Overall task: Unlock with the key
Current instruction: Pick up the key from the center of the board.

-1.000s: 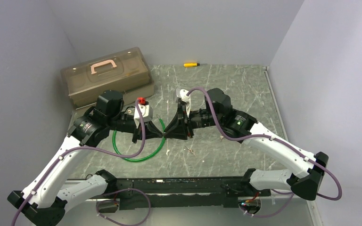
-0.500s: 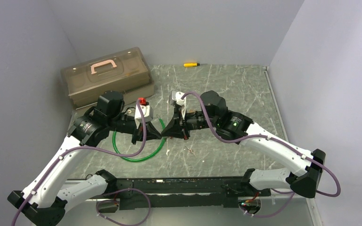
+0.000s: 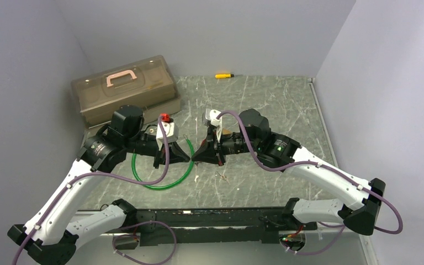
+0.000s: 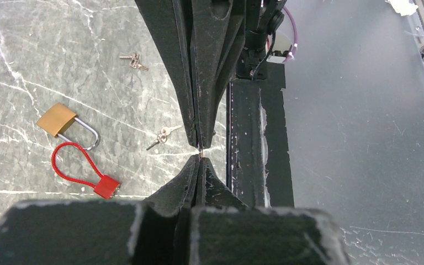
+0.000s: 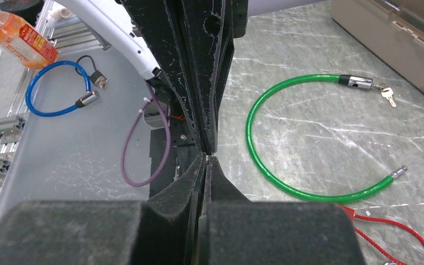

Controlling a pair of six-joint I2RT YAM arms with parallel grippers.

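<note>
Our right gripper [image 5: 207,161] has pressed its fingers together, tip to tip with our left gripper [image 4: 200,160], whose fingers are also together. Keys [image 4: 160,137] lie near the brass padlock [image 4: 58,118]. We cannot tell whether the tips pinch one.

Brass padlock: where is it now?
Left wrist view, left side: the brass padlock lies beside the red cable lock, left of a key pair.

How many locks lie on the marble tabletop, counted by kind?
Cable locks: 2 (green cable lock, red cable lock)
Padlocks: 1 (brass padlock)
Total: 3
</note>
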